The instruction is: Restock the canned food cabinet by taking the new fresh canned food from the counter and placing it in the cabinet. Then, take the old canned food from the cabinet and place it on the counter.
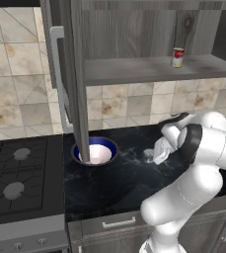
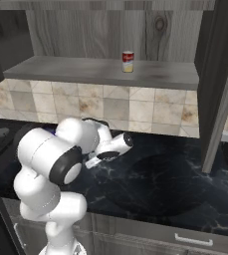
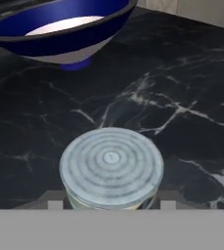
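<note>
Gas stovetop (image 1: 16,178) at far left, set beside the black marble-look bench (image 1: 124,173). On the bench stands a blue-rimmed bowl (image 1: 95,152) with a white interior, partly masked in the left base view by the edge of the open cabinet door (image 1: 77,74) and its long silver bar handle (image 1: 58,74). Right of the bowl, the old canned food (image 3: 111,168) stands upright on the bench, long axis vertical, ribbed silvery lid facing up; its label cannot be read. The gripper (image 3: 111,205) sits low over this can, a finger tip at either side of it; whether the tips press the can or stand just clear cannot be told. The white arm (image 1: 193,173) is folded, elbow raised, wrist bent down and toward the bowl. Above, on the plank shelf of the cabinet (image 1: 154,69), the new fresh canned food (image 1: 177,57) stands upright, red band above white; its lettering is too small to read.
</note>
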Controlling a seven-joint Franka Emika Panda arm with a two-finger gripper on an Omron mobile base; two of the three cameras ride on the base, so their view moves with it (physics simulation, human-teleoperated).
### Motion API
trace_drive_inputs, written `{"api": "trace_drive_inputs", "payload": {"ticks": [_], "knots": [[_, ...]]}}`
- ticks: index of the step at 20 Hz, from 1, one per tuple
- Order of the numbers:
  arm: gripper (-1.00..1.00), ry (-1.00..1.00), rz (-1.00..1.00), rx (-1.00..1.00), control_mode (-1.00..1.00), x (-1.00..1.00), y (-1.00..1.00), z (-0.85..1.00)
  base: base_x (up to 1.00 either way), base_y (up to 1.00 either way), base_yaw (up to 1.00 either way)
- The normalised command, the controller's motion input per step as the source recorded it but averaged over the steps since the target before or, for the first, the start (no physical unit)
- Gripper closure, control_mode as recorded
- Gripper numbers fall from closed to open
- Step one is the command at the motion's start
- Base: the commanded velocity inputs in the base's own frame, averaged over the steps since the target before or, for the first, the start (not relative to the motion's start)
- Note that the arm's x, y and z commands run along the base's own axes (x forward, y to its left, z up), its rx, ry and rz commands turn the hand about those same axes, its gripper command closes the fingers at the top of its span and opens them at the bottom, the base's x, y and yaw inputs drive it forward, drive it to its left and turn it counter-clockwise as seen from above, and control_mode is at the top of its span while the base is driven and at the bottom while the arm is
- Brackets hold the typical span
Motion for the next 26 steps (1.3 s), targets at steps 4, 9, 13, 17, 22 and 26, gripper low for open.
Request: {"api": "trace_drive_inputs", "payload": {"ticks": [4,9,13,17,22,26], "knots": [[-1.0,-0.04,0.02,0.0,-1.0,0.05,0.01,-0.01,0.0,0.0,0.0],[-1.0,-0.02,0.0,0.0,-1.0,0.0,0.0,0.02,0.0,0.0,0.0],[-1.0,0.0,0.0,0.0,-1.0,0.0,0.0,0.21,0.0,0.0,0.0],[-1.0,0.0,0.0,0.0,-1.0,-0.03,0.0,0.87,0.0,0.0,0.0],[-1.0,-0.02,0.0,0.0,-1.0,-0.12,0.0,1.0,0.0,0.0,0.0],[-1.0,-0.05,0.0,0.0,-1.0,-0.38,0.09,0.94,0.0,0.0,0.0]]}}
